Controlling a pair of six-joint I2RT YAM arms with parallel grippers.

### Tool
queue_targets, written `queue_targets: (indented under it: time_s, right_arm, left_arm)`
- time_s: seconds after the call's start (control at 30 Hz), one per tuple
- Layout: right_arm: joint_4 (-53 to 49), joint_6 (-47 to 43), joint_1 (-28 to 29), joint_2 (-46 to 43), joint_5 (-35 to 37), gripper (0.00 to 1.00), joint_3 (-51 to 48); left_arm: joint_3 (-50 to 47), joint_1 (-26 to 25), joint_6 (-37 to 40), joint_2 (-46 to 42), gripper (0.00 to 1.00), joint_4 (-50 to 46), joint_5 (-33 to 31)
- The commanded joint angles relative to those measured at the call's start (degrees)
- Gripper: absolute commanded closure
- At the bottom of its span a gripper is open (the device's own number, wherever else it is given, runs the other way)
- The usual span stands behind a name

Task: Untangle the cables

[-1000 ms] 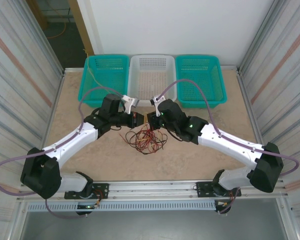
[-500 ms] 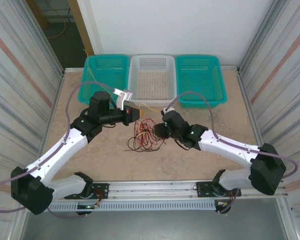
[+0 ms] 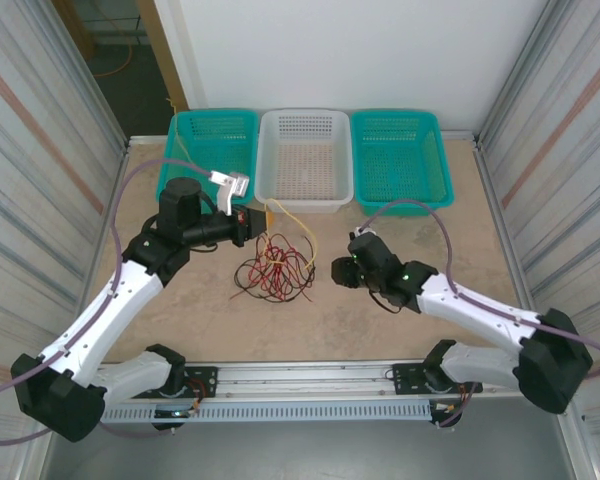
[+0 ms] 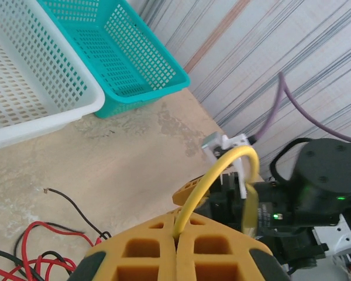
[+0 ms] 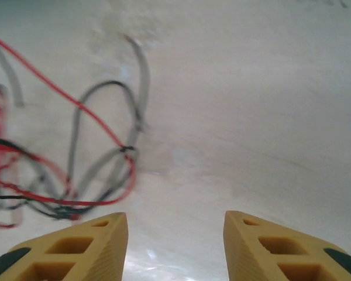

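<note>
The cables (image 3: pixel 277 272) lie heaped mid-bench (image 3: pixel 180 320), red and black. One yellow cable (image 4: pixel 187 205) arcs up, pinched between my left fingers (image 4: pixel 158 257). My right fingers (image 5: pixel 88 246) hang spread beside the heap. Three baskets (image 3: pixel 304 160) line the far edge.

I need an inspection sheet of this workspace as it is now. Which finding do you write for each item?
Surface: beige table, lightly mottled.
Job's things: tangle of red and black wires at the table's middle; a yellow wire arches from the left pincer toward it.
Clutter: nothing seen.
Pincers: left pincer shut on the yellow wire, raised beside the tangle; right pincer open, holding nothing, low over the table to the right of the tangle.
Cables: purple-grey arm cables loop free above the arms.
Surroundings: white basket between two teal baskets at the far edge; ribbed walls on both sides.
</note>
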Motion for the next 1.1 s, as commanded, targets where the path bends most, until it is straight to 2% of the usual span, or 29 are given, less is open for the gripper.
queue_targets:
  time_s: [0.0,0.07,0.17,0.3,0.37,0.5,0.7,0.9,1.07]
  right_arm:
    - [4.8,-3.9,3.0,-3.5,-4.8,0.44,5.7]
    - [5.5,-6.0,5.7,-2.7,-7.0,0.39,8.9]
    - [5.3,-8.2,9.4,0.4,-9.5,0.35,13.4]
    - [3.9,-12.2,15.5,3.5,-3.6,0.3,17.2]
    - [4.3,-12.8,16.1,4.5,-1.8,0.24,17.4]
    - [4.1,-13.4,16.2,6.2,-0.5,0.25,18.4]
    - [2.9,-13.9,15.5,7.6,3.8,0.37,19.8]
    - [3.8,-11.9,12.9,5.9,5.2,0.76,17.3]
    - [5.1,-5.4,7.8,1.9,5.1,0.9,10.2]
  left_arm:
    - [0.5,0.4,-3.8,-1.1,1.0,5.3,2.6]
    - [-0.3,0.7,-7.1,-1.0,1.0,8.1,2.8]
    - [-0.8,0.8,-10.2,-0.4,1.0,10.3,3.3]
    - [-0.7,0.8,-10.9,0.1,1.0,9.9,2.9]
    - [-0.5,0.8,-10.9,0.3,1.0,9.5,3.3]
    - [-0.2,0.9,-11.6,0.4,1.0,9.5,3.9]
    - [0.4,0.9,-10.9,0.6,1.0,8.9,5.1]
    - [0.5,1.3,-10.9,-0.1,1.0,8.3,5.2]
    - [0.7,5.2,-12.6,-2.2,1.0,8.3,6.7]
